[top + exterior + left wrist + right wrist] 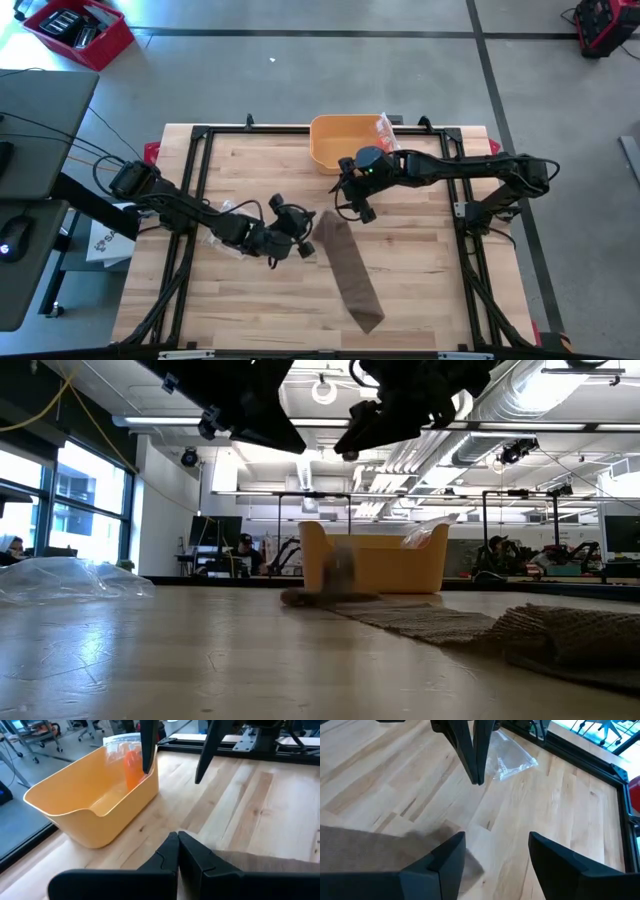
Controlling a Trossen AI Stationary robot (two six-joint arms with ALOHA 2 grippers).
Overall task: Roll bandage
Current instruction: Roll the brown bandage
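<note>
A: Working across from the left, where do we stand?

B: Our left gripper (pixel 305 243) hovers with its fingers pressed together on nothing, just beside the upper end of the bandage (pixel 347 268).

A: And the bandage itself?

B: It stretches unevenly as a long brown strip across the table (pixel 430 290), with no rolled part that we can see. We judge the rolling has barely begun, if at all.

A: Further right?

B: Our right gripper (pixel 362 208) hangs above the strip's upper end, jaws spread wide and empty. The yellow bin (pixel 345 140) sits behind it.
</note>
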